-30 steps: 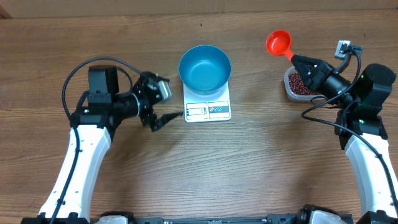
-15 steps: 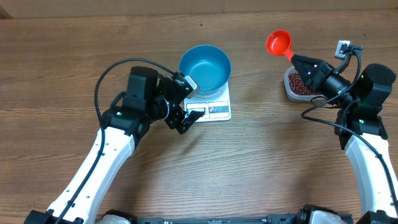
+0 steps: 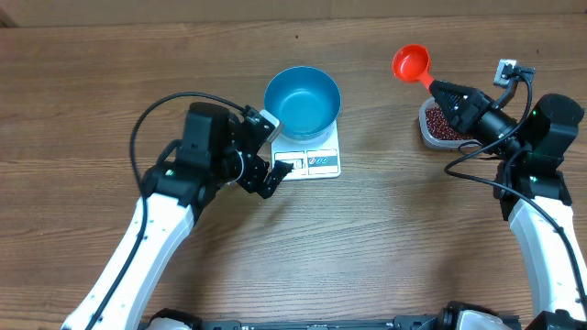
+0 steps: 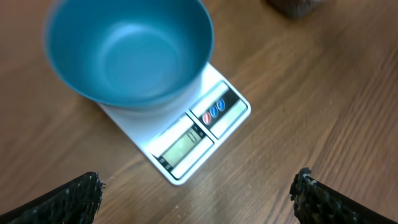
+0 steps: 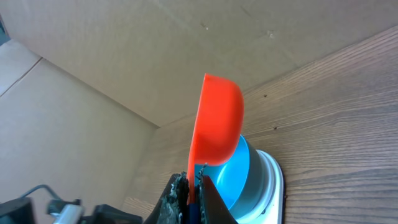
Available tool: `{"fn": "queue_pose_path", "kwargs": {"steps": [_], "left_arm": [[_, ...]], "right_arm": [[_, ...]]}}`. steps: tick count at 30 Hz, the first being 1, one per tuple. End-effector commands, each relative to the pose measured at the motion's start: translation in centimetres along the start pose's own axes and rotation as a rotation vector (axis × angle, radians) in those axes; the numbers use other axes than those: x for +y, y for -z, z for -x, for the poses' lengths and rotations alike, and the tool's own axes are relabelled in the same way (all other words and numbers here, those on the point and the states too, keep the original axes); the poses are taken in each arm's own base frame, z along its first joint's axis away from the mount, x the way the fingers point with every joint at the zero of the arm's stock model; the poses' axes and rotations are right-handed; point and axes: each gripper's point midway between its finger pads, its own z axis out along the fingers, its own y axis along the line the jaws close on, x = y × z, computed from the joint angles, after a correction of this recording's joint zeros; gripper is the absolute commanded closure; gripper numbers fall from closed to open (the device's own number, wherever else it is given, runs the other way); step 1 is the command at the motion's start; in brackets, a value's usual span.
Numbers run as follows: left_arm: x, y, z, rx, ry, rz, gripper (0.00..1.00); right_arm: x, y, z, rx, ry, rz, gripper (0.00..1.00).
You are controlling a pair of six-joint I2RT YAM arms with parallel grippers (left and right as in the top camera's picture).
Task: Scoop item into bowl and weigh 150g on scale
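Note:
The empty blue bowl [image 3: 303, 101] stands on the white scale [image 3: 308, 162] at mid-table. My left gripper [image 3: 271, 150] hovers open at the scale's left front corner. In the left wrist view its fingertips [image 4: 84, 190] flank bare wood just short of the scale [image 4: 199, 134] and bowl [image 4: 130, 50]. My right gripper [image 3: 442, 93] is shut on the handle of an orange-red scoop [image 3: 412, 63], held up above the table with its cup looking empty. Below that arm, the dark red beans [image 3: 438, 125] lie in a clear tub. In the right wrist view the scoop [image 5: 217, 121] stands on edge.
A cardboard wall [image 5: 124, 50] runs behind the table's far edge. A black cable [image 3: 151, 115] loops up over the left arm, and another with a small connector [image 3: 505, 70] hangs by the right arm.
The left arm has swung right from the table's left side to the scale, then eased back slightly. The right arm and scoop have not moved.

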Motion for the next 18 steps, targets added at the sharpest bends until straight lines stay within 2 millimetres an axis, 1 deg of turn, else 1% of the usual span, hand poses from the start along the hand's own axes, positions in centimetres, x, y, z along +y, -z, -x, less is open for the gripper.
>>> {"fn": "queue_pose_path", "kwargs": {"steps": [1, 4, 6, 8, 11, 18], "left_arm": [[0.3, 3.1, 1.9, -0.090, 0.006, 0.084, 0.00], [0.4, 4.7, 2.3, -0.117, -0.005, 0.128, 0.01], [0.1, 5.1, 2.0, -0.109, -0.002, 0.126, 0.01], [0.0, 5.0, 1.2, -0.077, 0.010, 0.121, 0.00], [0.3, 4.7, 0.2, -0.032, 0.025, 0.137, 0.00], [0.7, 3.8, -0.5, 0.001, 0.037, 0.135, 0.00]], "right_arm": [[0.8, 0.1, 0.9, -0.012, 0.020, 0.017, 0.96], [0.8, 0.1, 0.9, -0.012, 0.020, 0.017, 0.96], [0.8, 0.1, 0.9, -0.012, 0.020, 0.017, 0.96], [0.8, 0.1, 0.9, -0.012, 0.020, 0.017, 0.96], [0.8, 0.1, 0.9, -0.012, 0.020, 0.017, 0.96], [0.8, 0.1, 0.9, -0.012, 0.020, 0.017, 0.96]]}}
